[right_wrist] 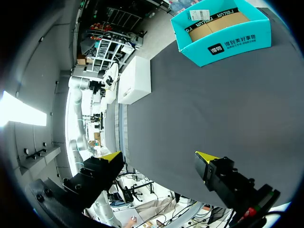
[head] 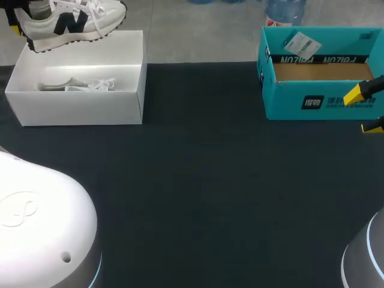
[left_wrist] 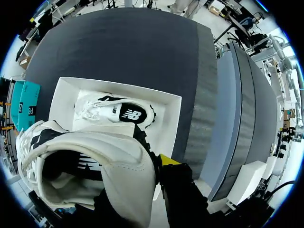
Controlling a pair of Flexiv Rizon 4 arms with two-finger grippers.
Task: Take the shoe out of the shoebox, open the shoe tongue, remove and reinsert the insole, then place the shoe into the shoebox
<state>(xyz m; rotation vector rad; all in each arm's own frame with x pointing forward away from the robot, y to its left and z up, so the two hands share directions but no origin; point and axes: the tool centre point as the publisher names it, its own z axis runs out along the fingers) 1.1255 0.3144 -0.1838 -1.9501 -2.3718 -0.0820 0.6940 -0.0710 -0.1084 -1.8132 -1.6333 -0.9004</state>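
Note:
A white sneaker with a black logo hangs above the back left corner of the white shoebox. My left gripper is shut on the sneaker's heel collar; one yellow tip shows outside the heel, and the other finger is hidden by the shoe. A second white sneaker lies on its side inside the shoebox, also seen in the head view. My right gripper stands open and empty at the table's right edge, in front of a teal box; its fingers are spread wide.
An open teal cardboard box with a label inside stands at the back right. The dark table mat spreads between the two boxes. My arms' white bases fill the near corners.

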